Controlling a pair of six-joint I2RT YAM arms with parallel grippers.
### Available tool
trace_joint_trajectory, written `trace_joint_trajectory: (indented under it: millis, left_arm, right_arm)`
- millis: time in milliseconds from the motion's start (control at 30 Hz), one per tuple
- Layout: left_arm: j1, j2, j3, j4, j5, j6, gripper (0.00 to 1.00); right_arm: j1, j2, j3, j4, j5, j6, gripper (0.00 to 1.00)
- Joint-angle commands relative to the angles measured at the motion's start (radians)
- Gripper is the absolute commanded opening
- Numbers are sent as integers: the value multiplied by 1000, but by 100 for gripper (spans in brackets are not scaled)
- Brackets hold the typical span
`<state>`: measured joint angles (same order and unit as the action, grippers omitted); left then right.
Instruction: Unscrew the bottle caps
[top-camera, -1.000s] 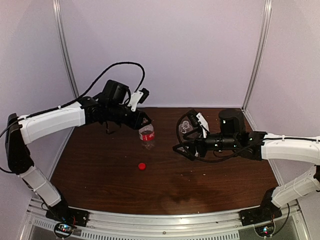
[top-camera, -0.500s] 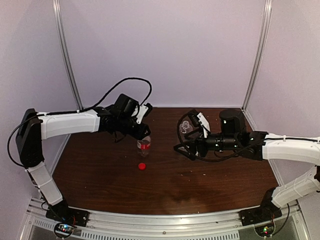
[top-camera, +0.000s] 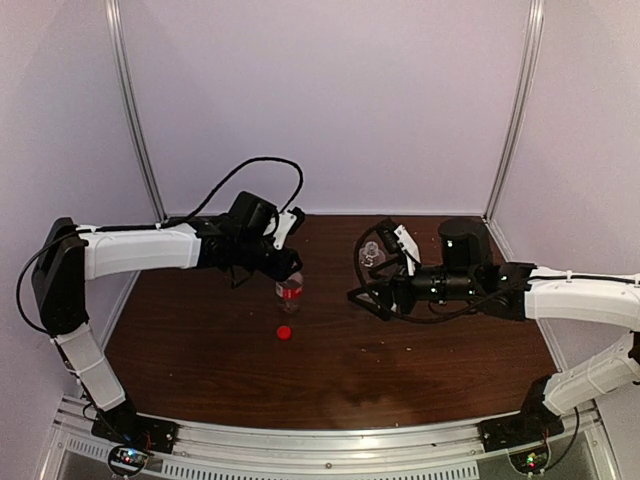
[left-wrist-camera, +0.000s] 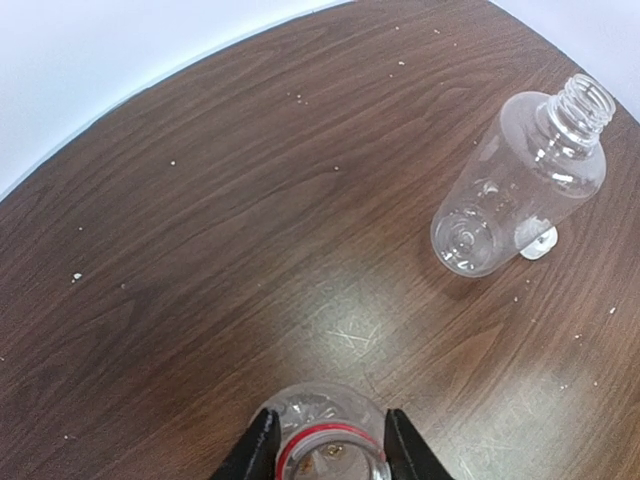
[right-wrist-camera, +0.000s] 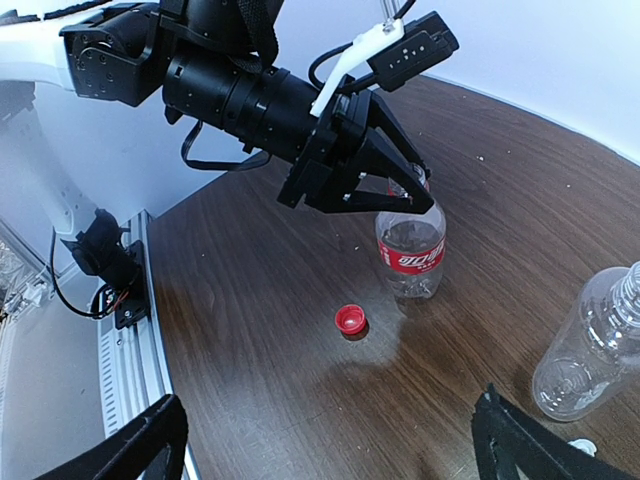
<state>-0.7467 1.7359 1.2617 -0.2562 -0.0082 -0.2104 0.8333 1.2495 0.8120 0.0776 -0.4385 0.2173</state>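
**Left gripper pinches the neck of the uncapped red-labelled bottle**

The left gripper (right-wrist-camera: 405, 203) is pinched on the neck of the red-labelled bottle (right-wrist-camera: 411, 255), one finger on each side just under the open mouth; the bottle is upright near the middle of the table (left-wrist-camera: 200, 200), its base on the wood or barely above it, I cannot tell which. Its red cap (right-wrist-camera: 350, 320) lies loose on the table just in front, apart from the bottle; so this bottle reads as done, and the step in hand looks like setting it down and letting go. To do that well: have the base flat on the wood before the fingers part; open evenly so neither finger drags the neck sideways; lift straight up and clear, since a light empty bottle tips easily.

The right gripper (right-wrist-camera: 328, 430) is spread wide with nothing between its fingers, well above the table to the right of the red-labelled bottle. Further right, the unlabelled bottle (left-wrist-camera: 520, 190) stands upright, mouth bare, threads showing; a white cap (left-wrist-camera: 537, 244) sits just beside it, partly hidden behind its body. Both caps appear to be off. In the way: the red cap lies close by the base; the right arm is near enough that a sideways retreat by the left one could crowd it.
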Motion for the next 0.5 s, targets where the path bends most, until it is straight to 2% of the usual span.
trace_joint_trajectory:
  millis: [0,200,467]
  left_arm:
    - [6,5,-24,22,-27,-14,41]
    - [6,-15,-29,11,-44,-19,57]
    - [6,-70,-26,-1,-57,-30,71]
  right_arm:
    - [-3,2,12,16,21,18,100]
    - [-3,1,13,14,24,17,100]
    - [-2,-2,16,4,40,22,100]
